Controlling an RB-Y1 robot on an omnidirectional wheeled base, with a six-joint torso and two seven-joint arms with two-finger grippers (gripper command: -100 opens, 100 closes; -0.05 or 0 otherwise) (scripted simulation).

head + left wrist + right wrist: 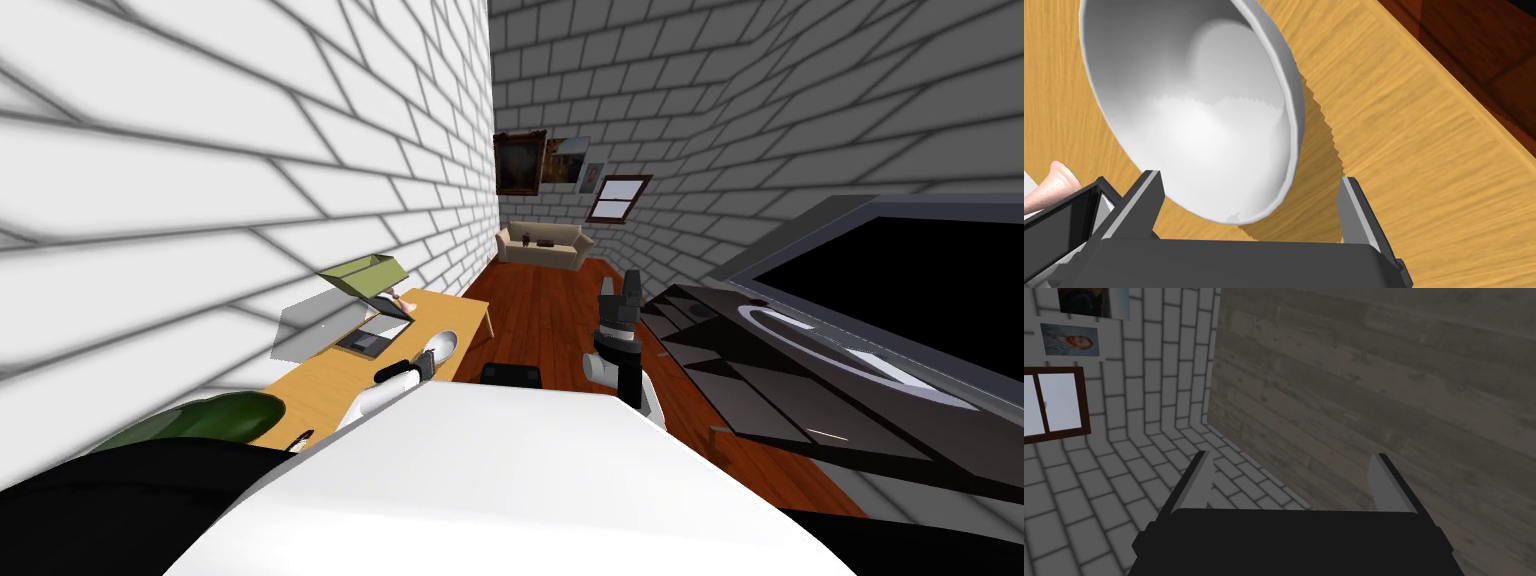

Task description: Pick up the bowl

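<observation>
White bowl (1194,115) betw. spread L gripper (1249,177), wrist cam

Scanning for writing now, and nothing legible anywhere: the bowl (1194,110) is plain white, the desk (1424,165) shows wood grain alone, and the framed pictures (520,162) on the far wall carry painted images (no caption I can make out).
</observation>
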